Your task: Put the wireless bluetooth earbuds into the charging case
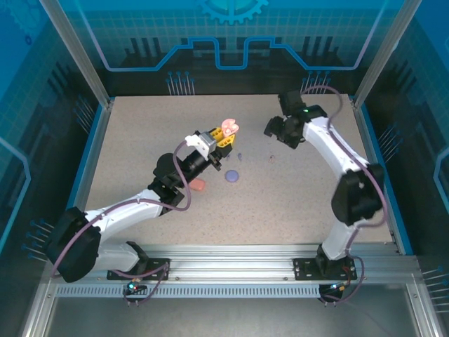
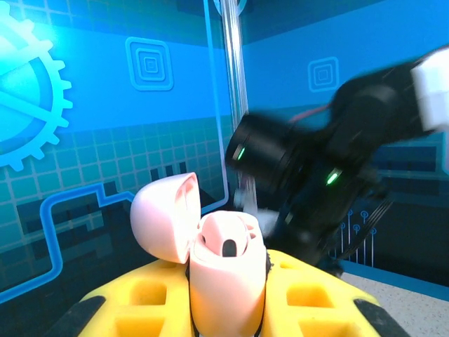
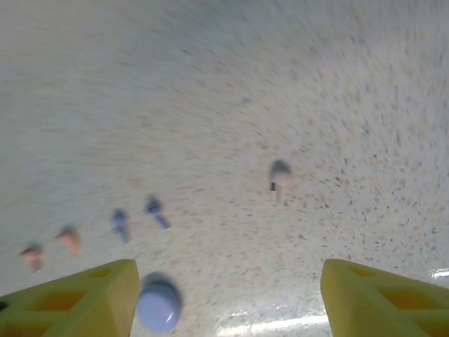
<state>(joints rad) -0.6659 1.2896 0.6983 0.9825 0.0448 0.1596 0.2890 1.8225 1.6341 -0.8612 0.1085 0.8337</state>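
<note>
Five earbuds point(image 3: 119, 223) loose on the speckled table point(image 3: 210, 84) beneath the right gripper point(image 3: 228, 302): red-orange pair point(image 3: 69, 239) at far left, purple pair point(image 3: 156, 209) just beside, one pale beige bud point(image 3: 279, 179) well apart to the right. Right gripper spread wide, nothing between its fingers. Left gripper point(image 1: 219, 137) pinched narrow on the pale pink charging case point(image 2: 224, 274), raised off the table, lid point(image 2: 165, 217) swung open, sockets facing up (occupancy of those sockets impossible to tell). Purple case point(image 1: 231, 176) and red-orange case point(image 1: 199, 185) flat on the table near the left arm.

Likely step in hand: fetching the pale beige bud for the matching pale case. Centre the open fingers over that bud alone, clear of the purple pair. Descend square to the table for an even two-sided pinch. Close gently, to guard against a sideways squirt of so small and smooth a piece. Take the bulb end and leave the stem free to lead into a socket. Hold the case level and motionless in the left gripper meanwhile. Align stem with an empty socket before lowering, and release only once seated.
</note>
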